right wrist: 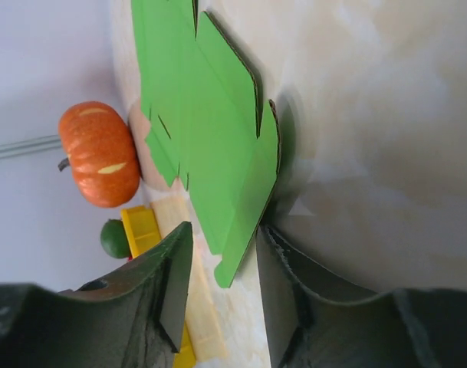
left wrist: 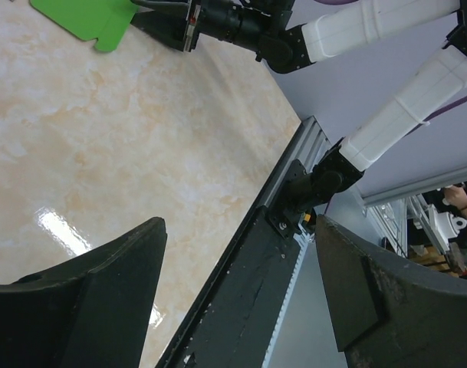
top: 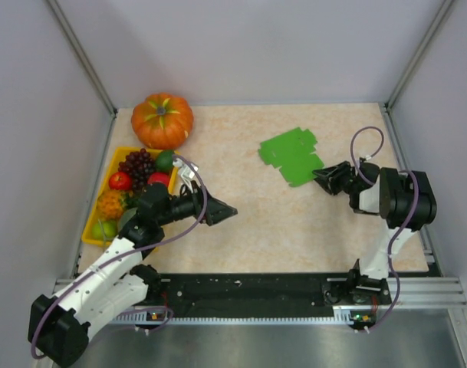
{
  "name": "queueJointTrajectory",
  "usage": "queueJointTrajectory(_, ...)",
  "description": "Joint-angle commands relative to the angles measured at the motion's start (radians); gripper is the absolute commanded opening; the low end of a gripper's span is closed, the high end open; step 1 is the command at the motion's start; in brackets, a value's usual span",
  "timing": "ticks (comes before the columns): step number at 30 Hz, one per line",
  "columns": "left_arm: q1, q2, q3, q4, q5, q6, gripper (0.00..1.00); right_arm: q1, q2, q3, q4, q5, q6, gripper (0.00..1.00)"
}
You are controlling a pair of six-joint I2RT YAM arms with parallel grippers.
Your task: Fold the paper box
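The box (right wrist: 210, 138) lay flat on the worktop (top: 248, 230) as an unfolded sheet of thin card, just ahead of the right gripper (right wrist: 223, 230). Its nearest flap reached into the gap between that gripper's fingers. The fingers stood a little apart on either side of the flap, and the gap looked wider than the card, so they were not clamped on it. That flap seemed slightly raised, with a shadow under it.

The left gripper (left wrist: 239, 224) was well away from the box, with its fingers spread wide and nothing between them. A pumpkin (right wrist: 99, 153) and a tray (right wrist: 141, 226) sat beyond the far side of the box from the right gripper.

The card will likely be very light and springy. It should bend easily along its creases but kink or tear if pinched hard at a notch. It may also slide on the glossy worktop when pushed. The best hold is probably on a flap just inside its edge, with the other gripper pressing the main panel down so that the crease folds rather than the whole sheet lifting.
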Motion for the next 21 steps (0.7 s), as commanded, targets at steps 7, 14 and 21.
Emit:
queueJointTrajectory(7,-0.007,0.066,0.102,-0.001,-0.063,0.039,0.81,0.019,0.101,0.181,-0.154,0.092,-0.081,0.00)
queueJointTrajectory(14,0.007,0.176,0.224,-0.243,-0.201,0.139,0.84,0.079,0.042,0.245,-0.314,-0.176,-0.258,0.00)
queueJointTrajectory(21,0.063,0.262,0.286,-0.288,-0.240,0.146,0.86,0.145,-0.187,0.057,-0.435,-0.255,-0.424,0.00)
